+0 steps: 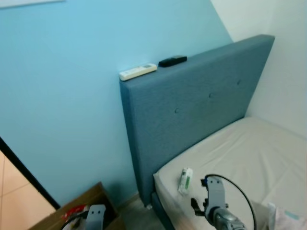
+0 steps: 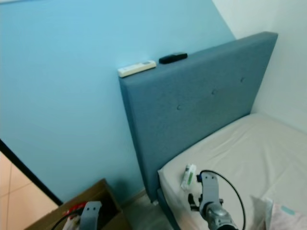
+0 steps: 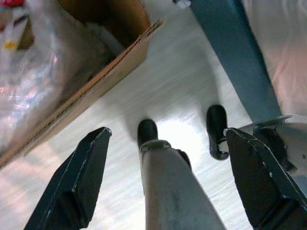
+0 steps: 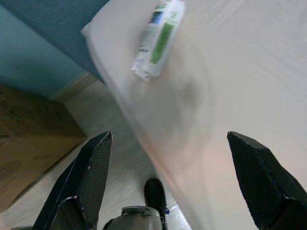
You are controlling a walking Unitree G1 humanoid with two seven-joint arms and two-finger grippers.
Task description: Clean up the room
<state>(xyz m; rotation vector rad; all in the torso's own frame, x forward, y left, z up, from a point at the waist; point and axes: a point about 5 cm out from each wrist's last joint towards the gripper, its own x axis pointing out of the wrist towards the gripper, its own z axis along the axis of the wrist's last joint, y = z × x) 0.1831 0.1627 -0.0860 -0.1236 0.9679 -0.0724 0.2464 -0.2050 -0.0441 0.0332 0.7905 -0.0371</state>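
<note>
Right gripper [image 4: 168, 184], fingers spread wide, hovers above the mattress [image 1: 249, 153] corner; small white-and-green packet [image 1: 185, 180] lies just ahead, long axis pointing away. Left gripper [image 3: 168, 184], likewise spread, hangs beside the cardboard box [image 3: 103, 72].

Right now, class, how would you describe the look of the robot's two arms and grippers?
Both arms are silver metal. The right arm carries a thin black cable looping beside it. The left gripper and the right gripper each have two broad, matte black fingers with flat, angular tips.
</note>
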